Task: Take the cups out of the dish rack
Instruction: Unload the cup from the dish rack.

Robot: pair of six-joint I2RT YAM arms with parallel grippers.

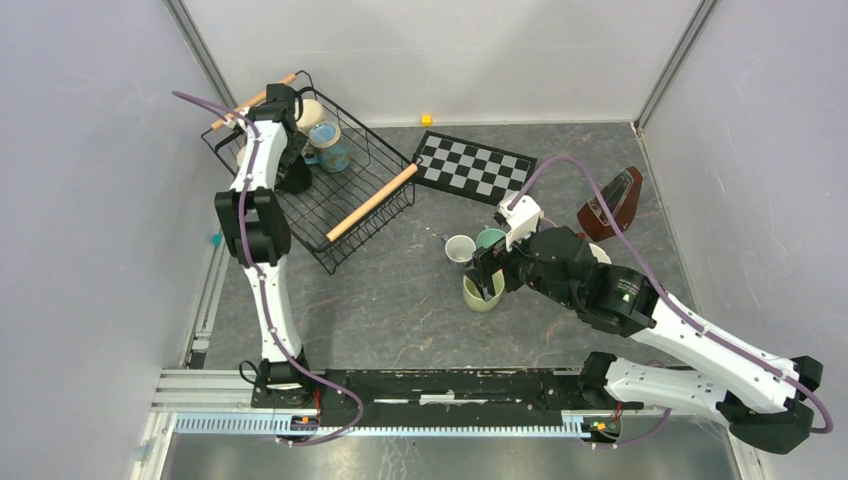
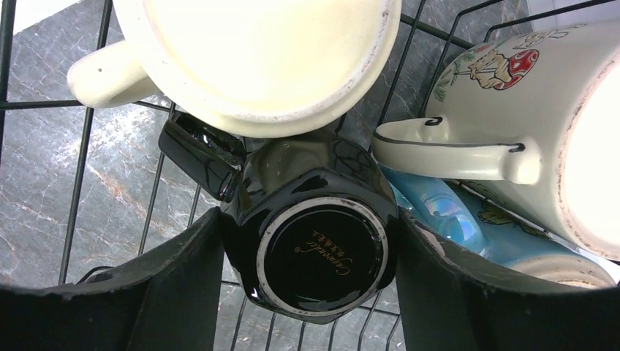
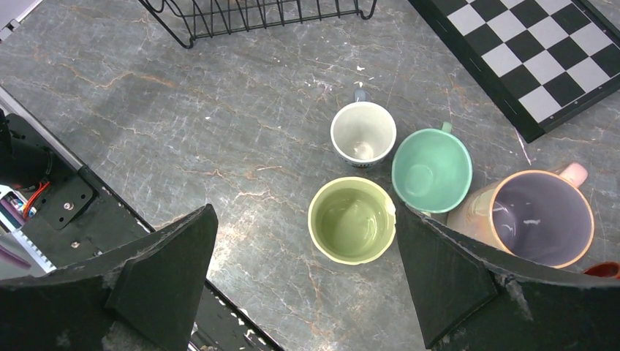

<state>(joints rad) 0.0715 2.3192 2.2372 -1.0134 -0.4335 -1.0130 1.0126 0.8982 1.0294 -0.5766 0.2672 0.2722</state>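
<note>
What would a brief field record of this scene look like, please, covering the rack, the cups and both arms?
Dish rack: four cups visible: black cup, cream cup, mushroom-print cup, blue cup
Table: five cups upright: white cup, teal cup, light green cup, pink-beige cup, cream-white cup with a red handle
Left gripper: in the rack, jaws closed on the black cup's sides
Right gripper: jaws open, above the light green cup
Also present: checkered board, metronome

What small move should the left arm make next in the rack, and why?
Probably close the left gripper firmly on the black mug, before any lift. Its fingers stand at both sides of the mug, which lies in the dish rack close against the cream mug; whether they already press it I cannot tell.
</note>
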